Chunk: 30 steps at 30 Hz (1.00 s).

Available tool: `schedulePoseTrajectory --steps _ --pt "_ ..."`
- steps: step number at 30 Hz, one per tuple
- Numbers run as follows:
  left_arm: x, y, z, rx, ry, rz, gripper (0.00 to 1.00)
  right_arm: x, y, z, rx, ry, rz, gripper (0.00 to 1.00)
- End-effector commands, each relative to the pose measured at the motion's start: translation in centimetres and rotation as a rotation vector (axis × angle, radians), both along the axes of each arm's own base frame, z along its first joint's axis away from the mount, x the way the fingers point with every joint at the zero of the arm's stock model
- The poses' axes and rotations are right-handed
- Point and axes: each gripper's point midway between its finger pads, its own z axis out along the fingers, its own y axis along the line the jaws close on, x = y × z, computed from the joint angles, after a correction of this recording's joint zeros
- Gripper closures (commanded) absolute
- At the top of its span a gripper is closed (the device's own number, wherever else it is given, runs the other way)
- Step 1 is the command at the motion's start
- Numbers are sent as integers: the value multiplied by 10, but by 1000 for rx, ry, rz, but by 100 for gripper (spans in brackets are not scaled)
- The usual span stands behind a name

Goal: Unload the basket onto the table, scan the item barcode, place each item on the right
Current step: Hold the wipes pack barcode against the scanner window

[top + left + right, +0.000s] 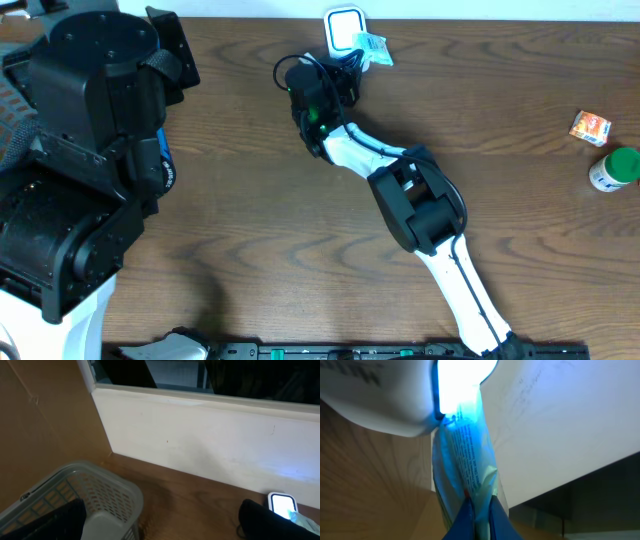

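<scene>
As seen from above, right arm (420, 205): stretched from the near edge of the brown wooden desk (250, 200) diagonally toward the far edge, ending at the scanner.
Right pincer (479, 516): blue fingertips pressed together on the lower end of the packet, with thin plastic nipped between them.
Packet (467, 445): pale blue and clear, printed with fine lines of text too blurred to read. Rising from the fingertips in the right wrist view, top end right up against the scanner's glowing window. From overhead, just right of the scanner, near the far desk edge.
Scanner (343, 27): small, white, rounded, with a face lit bright white-blue. Placed at the far edge of the desk, close to the pale wall.
Left pincer (172, 50): spread wide, gripping nothing, well apart from the packet on the left side of the desk.
Left wrist view: pale grey latticed basket (107, 492) at lower left, scanner glow and a corner of the packet at far lower right.
Orange box (590, 127): small, lying flat near the right edge of the desk.
Bottle (614, 168): white with a green cap, just beside the orange box, well apart from the scanner.
</scene>
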Motion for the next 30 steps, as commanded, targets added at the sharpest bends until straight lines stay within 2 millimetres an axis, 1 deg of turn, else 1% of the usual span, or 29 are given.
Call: schedulePoseTrajectory --steps 1,5,9,12,22,30 --pt "-5 5 4 -15 -16 15 2 0 12 -6 -16 17 36 99" --pt "-5 5 4 -15 -16 15 2 -1 13 -6 -18 19 38 99" --pt "-5 5 4 -15 -16 15 2 -3 13 -15 -41 63 41 99" --pt "-5 5 4 -14 -16 15 2 -2 13 -18 -40 74 49 99" --pt "-5 5 4 -15 -16 15 2 1 24 -22 -35 91 113 99" --pt "-5 5 4 -15 -16 15 2 4 20 -27 -46 117 115 99"
